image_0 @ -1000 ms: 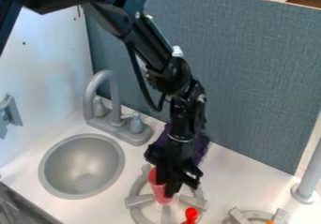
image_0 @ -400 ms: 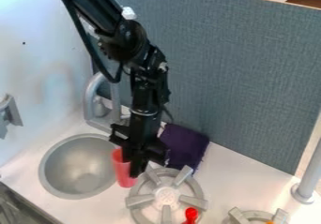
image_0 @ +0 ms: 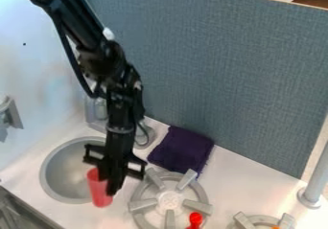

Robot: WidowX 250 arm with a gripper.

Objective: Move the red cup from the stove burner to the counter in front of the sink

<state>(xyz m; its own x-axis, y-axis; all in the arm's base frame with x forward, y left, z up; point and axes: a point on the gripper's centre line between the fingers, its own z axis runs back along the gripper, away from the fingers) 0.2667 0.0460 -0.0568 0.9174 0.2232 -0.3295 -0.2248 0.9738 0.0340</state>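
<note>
The blue-grey panel [image_0: 243, 70] stands behind the white counter [image_0: 237, 175], and the black arm [image_0: 74, 19] hangs down in front of both, so any sideways swing should be kept slow and well off the panel. Next in size is the round sink [image_0: 64, 175], its far-right rim partly hidden by the arm. The stove burner [image_0: 169, 201] lies to the right of the cup; its raised bars could catch a low base, so the cup is best kept high if it passes over them. The dark purple cloth [image_0: 182, 149] lies behind the burner, a soft thing to steer around. The grey faucet [image_0: 99, 110] is mostly behind the arm, and I would leave it ample clearance.

The gripper [image_0: 110, 187] is pinching the red cup [image_0: 99, 189], its 2 fingers down at the cup's right side. The cup is nearly upright with a slight lean, against the sink's right front edge as seen from here (whether its base meets the counter or hangs just above it, I cannot tell). A steady, moderate squeeze should suit it: a loose one lets it pivot, a hard one may squash the wall. I would straighten it before lowering, let the base settle flat, then open gently and lift straight up.

Smallest is the red knob-ended piece [image_0: 195, 218] on the burner's near side, easily knocked by a low sweep.
</note>
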